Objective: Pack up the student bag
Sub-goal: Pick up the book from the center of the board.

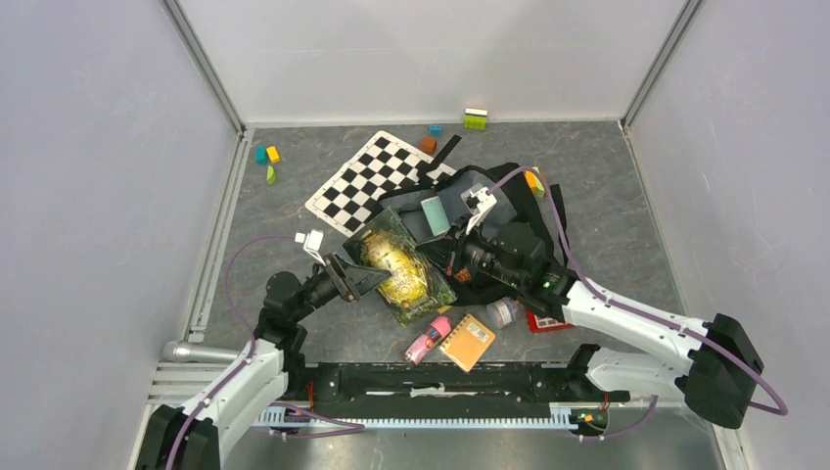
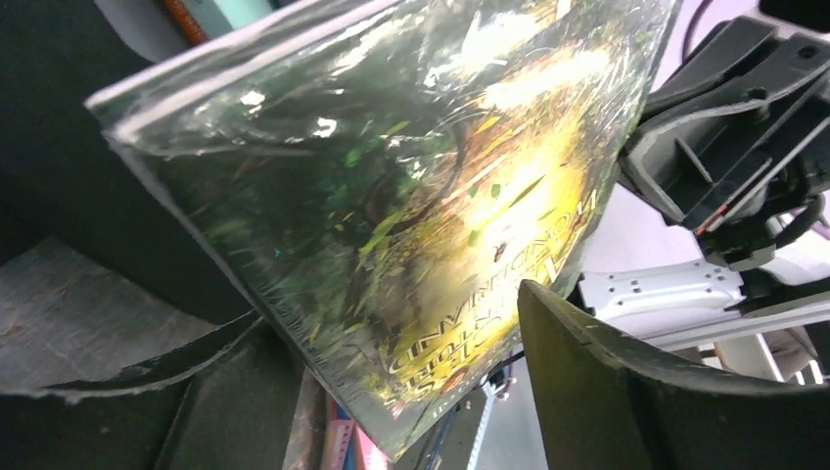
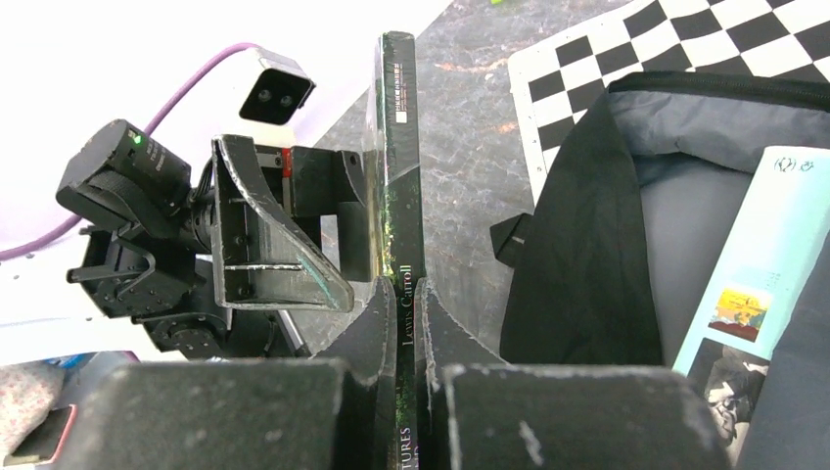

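The student bag point(image 1: 509, 211) lies open in the middle of the table, with a teal book point(image 1: 436, 215) in its mouth. It also shows in the right wrist view point(image 3: 587, 245), along with the teal book point(image 3: 773, 264). A plastic-wrapped green and yellow book point(image 1: 396, 264) is held tilted just left of the bag. My right gripper point(image 1: 452, 257) is shut on its spine point(image 3: 403, 196), the jaws closed on either side point(image 3: 406, 284). My left gripper point(image 1: 357, 276) is open at the book's left edge. The book's cover point(image 2: 391, 196) fills the left wrist view, its corner between my spread fingers point(image 2: 626, 392).
A checkerboard sheet point(image 1: 377, 176) lies partly under the bag. A pink item point(image 1: 428, 338), an orange notebook point(image 1: 468, 341), a small round thing point(image 1: 502, 311) and a red item point(image 1: 548, 321) lie near the front. Small coloured blocks point(image 1: 476, 118) sit at the back and far left point(image 1: 266, 155).
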Robot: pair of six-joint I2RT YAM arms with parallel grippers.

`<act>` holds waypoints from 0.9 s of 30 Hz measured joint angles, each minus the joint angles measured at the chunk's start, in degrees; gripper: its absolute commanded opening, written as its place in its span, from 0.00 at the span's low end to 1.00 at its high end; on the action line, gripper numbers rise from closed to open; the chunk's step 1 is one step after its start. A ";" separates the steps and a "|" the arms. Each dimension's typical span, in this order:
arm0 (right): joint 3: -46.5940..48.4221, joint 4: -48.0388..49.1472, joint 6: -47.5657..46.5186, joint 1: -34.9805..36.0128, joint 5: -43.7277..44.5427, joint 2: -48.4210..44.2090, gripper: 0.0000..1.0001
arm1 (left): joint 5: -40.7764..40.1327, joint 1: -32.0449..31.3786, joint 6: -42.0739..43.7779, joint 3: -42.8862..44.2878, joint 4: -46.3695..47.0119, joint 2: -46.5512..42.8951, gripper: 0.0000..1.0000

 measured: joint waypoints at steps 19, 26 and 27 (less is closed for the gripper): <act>-0.02 1.53 -1.40 -3.17 -1.42 2.54 0.80 | 0.61 0.04 -4.72 -0.20 -12.46 -23.45 0.02; -0.13 0.39 -5.22 -5.35 -5.84 2.49 0.96 | 1.25 0.00 -4.72 2.54 -18.12 -27.45 0.02; -0.07 0.02 -5.90 -5.55 -7.23 2.51 0.94 | 1.49 0.00 -4.72 3.17 -18.69 -27.45 0.02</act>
